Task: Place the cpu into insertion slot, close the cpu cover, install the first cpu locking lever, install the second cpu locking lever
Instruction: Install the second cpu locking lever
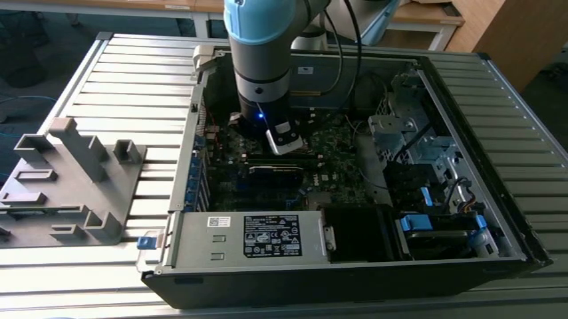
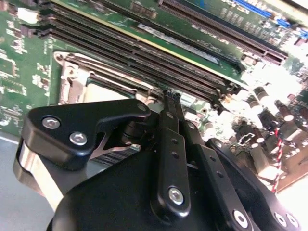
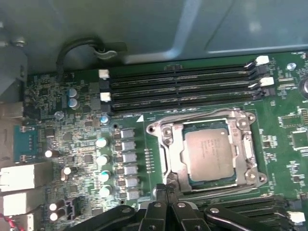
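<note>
- A grey fixture block (image 1: 66, 183) is seen on the slatted worktop (image 1: 133, 80), at the exterior view's left.
- The open computer case (image 1: 355, 266) is entered by the arm.
- The cpu (image 3: 210, 151) is seated in the insertion slot (image 3: 169, 185), with the cpu cover (image 3: 174, 154) closed around it.
- The gripper (image 3: 166, 188) is held with fingers together on nothing, at the slot's edge, memory slots (image 3: 183, 84) behind.

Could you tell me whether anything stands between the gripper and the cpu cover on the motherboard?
Nothing visible does. In the first wrist view the gripper sits right at the edge of the cpu cover, which lies flat around the cpu already in its socket, with only bare board between them.
</note>
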Robot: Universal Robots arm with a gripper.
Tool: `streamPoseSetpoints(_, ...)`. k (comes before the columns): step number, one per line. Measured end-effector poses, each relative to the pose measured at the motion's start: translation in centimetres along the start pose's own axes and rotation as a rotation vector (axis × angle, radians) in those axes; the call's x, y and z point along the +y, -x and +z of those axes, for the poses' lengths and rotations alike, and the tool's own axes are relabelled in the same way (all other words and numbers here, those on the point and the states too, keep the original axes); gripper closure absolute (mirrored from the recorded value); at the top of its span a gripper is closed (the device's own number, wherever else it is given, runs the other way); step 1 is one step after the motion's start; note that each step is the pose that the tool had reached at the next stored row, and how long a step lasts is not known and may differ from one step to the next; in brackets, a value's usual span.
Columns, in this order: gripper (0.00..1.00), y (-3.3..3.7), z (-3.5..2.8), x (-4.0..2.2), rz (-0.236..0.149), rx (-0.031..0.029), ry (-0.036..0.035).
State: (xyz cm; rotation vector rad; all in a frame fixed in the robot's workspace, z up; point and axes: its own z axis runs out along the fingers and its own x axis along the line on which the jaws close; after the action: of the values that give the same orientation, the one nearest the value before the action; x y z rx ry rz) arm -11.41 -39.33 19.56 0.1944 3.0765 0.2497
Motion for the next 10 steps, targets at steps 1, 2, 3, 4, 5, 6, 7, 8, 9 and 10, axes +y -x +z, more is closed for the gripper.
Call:
streamPoseSetpoints(1,0.89,-0.14,0.07,-0.03,0.000,-0.0002,0.0001)
streamPoseSetpoints(2,0.89,-0.25,0.15,-0.06,0.000,-0.0002,0.0000)
streamPoseSetpoints(3,0.89,-0.34,0.22,-0.09,0.000,-0.0001,-0.0001)
streamPoseSetpoints(4,0.89,-0.40,0.26,-0.11,0.000,-0.0001,-0.0002)
streamPoseSetpoints(5,0.89,-0.41,0.27,-0.11,0.000,0.0000,-0.0002)
streamPoseSetpoints(6,0.89,-0.42,0.27,-0.11,0.000,0.0000,-0.0002)
streamPoseSetpoints(7,0.89,-0.42,0.27,-0.11,0.000,0.0000,-0.0002)
streamPoseSetpoints(8,0.89,-0.42,0.26,-0.11,0.000,-0.0001,0.0000)
streamPoseSetpoints(9,0.89,-0.42,0.19,-0.10,0.000,-0.0001,0.0000)
streamPoseSetpoints(10,0.89,-0.42,0.08,-0.08,0.000,-0.0003,0.0002)
